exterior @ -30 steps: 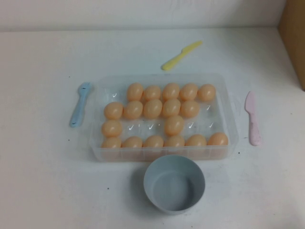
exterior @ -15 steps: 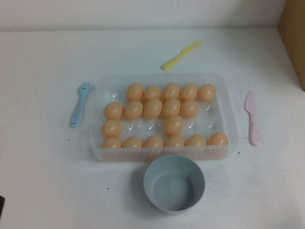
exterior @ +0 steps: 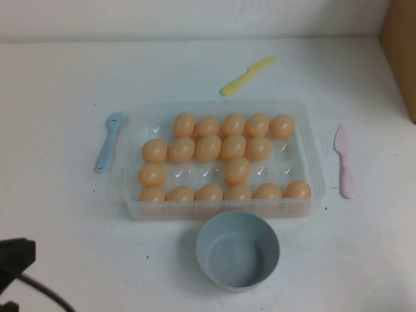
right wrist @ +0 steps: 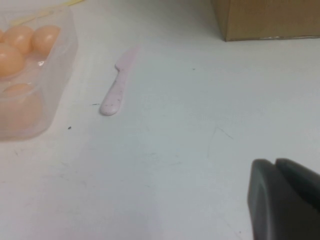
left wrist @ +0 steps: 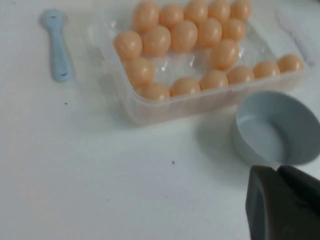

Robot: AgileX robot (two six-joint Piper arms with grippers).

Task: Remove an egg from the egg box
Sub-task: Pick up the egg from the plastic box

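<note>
The clear plastic egg box point(exterior: 221, 209) lies mid-table with several peach-orange eggs in its cups. One egg point(exterior: 237, 170) sits between empty cups in the middle of the third row. My left gripper point(exterior: 19, 255) is at the near left corner of the table, well short of the box and empty. In the left wrist view its fingers are shut point(left wrist: 276, 169), with the egg box point(left wrist: 200, 102) and eggs point(left wrist: 224, 54) ahead. My right gripper point(right wrist: 275, 161) is shut and empty over bare table, out of the high view. A corner of the egg box point(right wrist: 55, 65) shows there.
A grey-blue bowl point(exterior: 238, 250) stands just in front of the box. A blue spoon point(exterior: 109, 141) lies left of it, a pink knife point(exterior: 344, 161) right of it, and a yellow knife point(exterior: 247, 75) behind. A cardboard box point(exterior: 400, 52) stands at the far right.
My left gripper has come into the high view at the near left corner and moved to the right. The eggs, box and bowl have not moved.
</note>
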